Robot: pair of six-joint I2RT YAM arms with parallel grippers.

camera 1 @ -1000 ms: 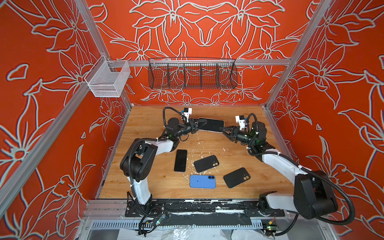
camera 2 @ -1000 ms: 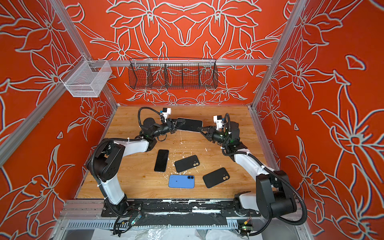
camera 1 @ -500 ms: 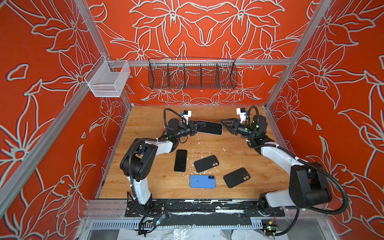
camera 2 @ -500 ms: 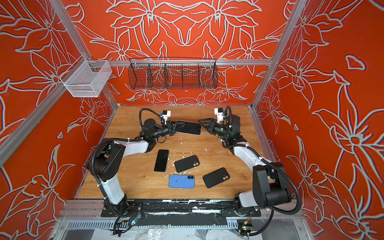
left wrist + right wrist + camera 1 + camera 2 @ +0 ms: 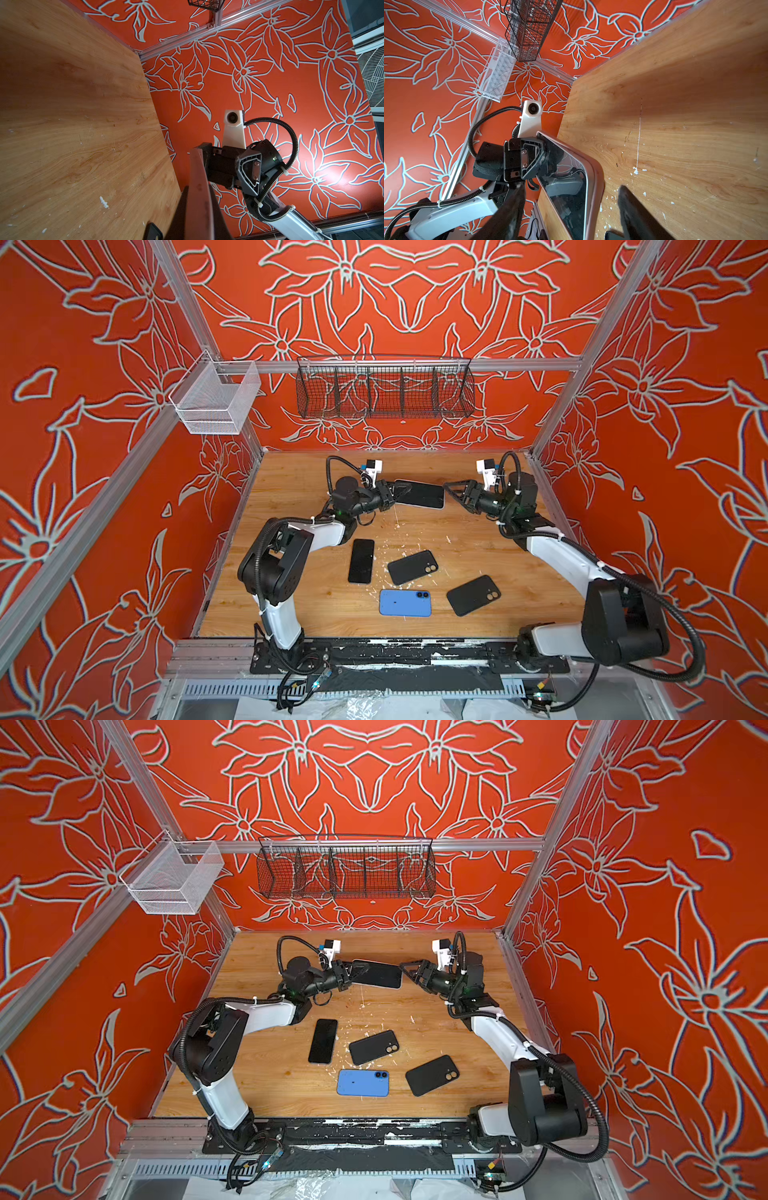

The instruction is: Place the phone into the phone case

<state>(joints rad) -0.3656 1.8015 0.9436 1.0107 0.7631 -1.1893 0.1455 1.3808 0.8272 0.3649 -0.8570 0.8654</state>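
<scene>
Right end effector (image 5: 453, 494) is pulling back, spread; left end effector (image 5: 395, 494) is pinching phone (image 5: 422, 494) aloft; I'm needing black case (image 5: 413, 567) next.

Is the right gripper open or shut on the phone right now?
Open: the right gripper has its fingers spread apart, with gaps on either side of the phone. Only the left gripper is shut on it.

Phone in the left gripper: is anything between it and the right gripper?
Nothing visible is. The left gripper is shut on one end of the phone. The right gripper faces the free end with its jaws wide open, not touching it, and nothing lies between them.
</scene>
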